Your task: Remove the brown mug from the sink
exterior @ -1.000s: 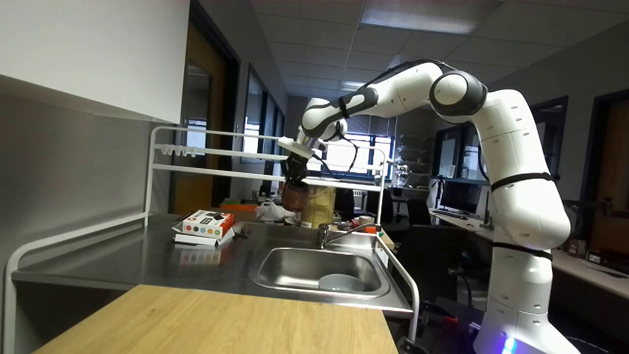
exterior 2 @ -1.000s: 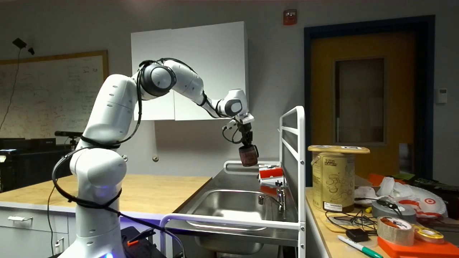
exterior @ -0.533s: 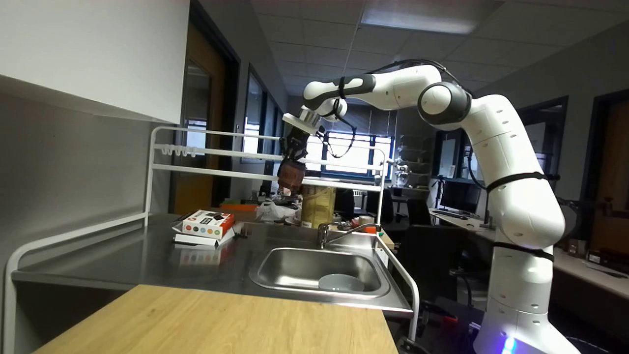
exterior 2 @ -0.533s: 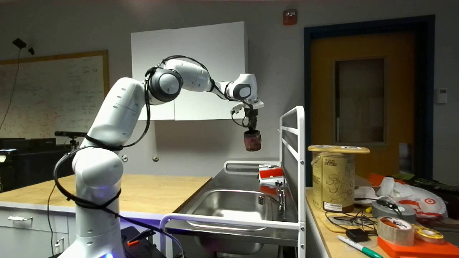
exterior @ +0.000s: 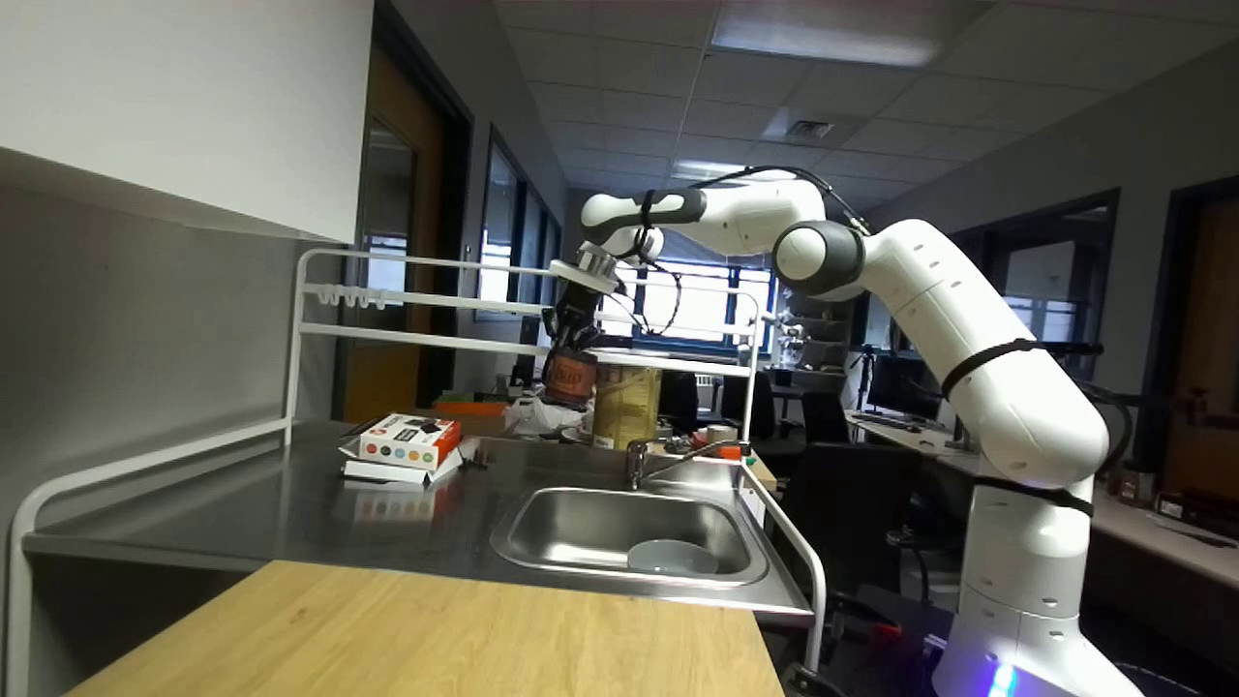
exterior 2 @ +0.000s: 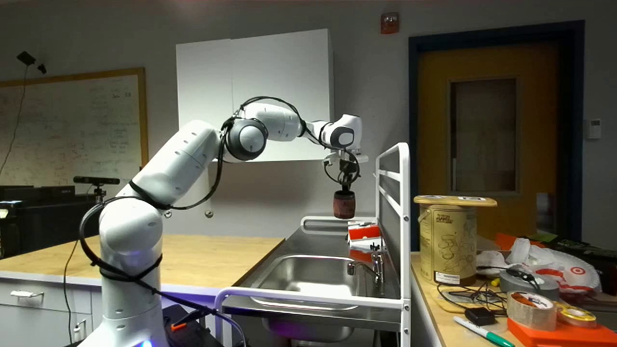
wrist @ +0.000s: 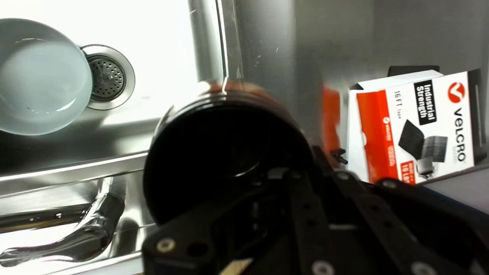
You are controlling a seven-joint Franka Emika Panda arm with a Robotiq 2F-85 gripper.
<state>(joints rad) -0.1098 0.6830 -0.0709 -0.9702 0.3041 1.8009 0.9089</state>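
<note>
Brown mug [exterior: 571, 378]: aloft, mouth up, clear of the sink [exterior: 571, 528]
Claw [exterior 2: 345, 188]: drawn together, pinching the mug's wall
Bowl [wrist: 42, 84]: in the sink, by the drain [wrist: 109, 78]

White arm [exterior 2: 176, 168], black cables [exterior 2: 220, 166]

Glossy mug [wrist: 225, 145], shiny metal sink [exterior: 619, 513]
</note>
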